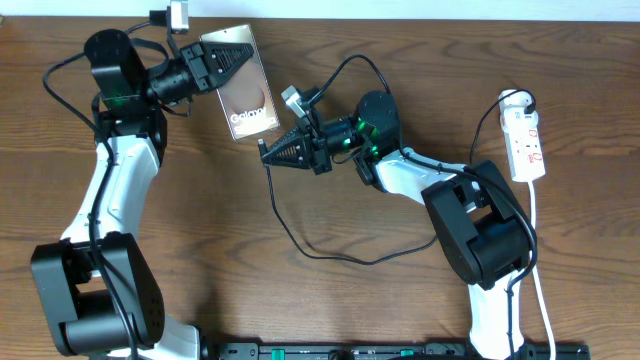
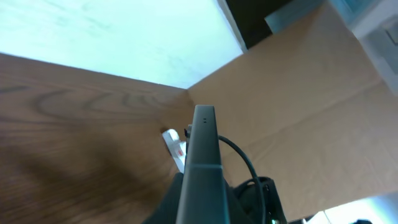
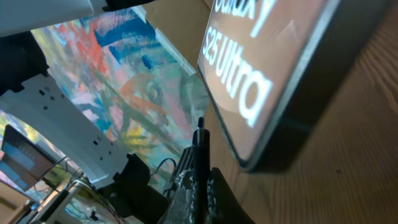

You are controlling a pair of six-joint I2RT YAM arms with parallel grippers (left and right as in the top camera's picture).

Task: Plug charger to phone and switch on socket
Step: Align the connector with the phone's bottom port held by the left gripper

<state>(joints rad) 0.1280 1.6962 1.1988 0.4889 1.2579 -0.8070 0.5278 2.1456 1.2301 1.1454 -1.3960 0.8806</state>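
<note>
Though set up close for the plug-in, shows neither step of the task done, as far as can be judged. Shows a flat, tan-screened rectangular phone [image 1: 245,100] with a paler oval mark and white "Galaxy S25 Ultra" lettering, held tilted over the far left of the brown wood-grain counter [image 1: 420,50]. Pinched at one short end by the left claw [image 1: 222,62], pressed together on it; held clear of the counter. Seen edge-on from the left wrist: slim, rigid and dark, with the free short edge pointing away from the claw.

Shows the right claw [image 1: 270,152] just beside the phone's free end, pressed together on the small plug tip [image 3: 200,134] of the long thin black charger [image 1: 300,245] cable. Close up, finds that tip standing up out of the claw, near the phone's thick edge but apart from it, so not yet seated. Trails the rest of the cable in a loose loop across the counter toward the right.

Places the white, elongated power-strip socket [image 1: 527,140], with small red switch marks and a white cord [image 1: 540,260], well apart at the right edge. Cannot tell from here whether switched on; judged untouched, with neither claw near. Leaves two steps — guiding the tip into the phone, then pressing the socket's switch.
</note>
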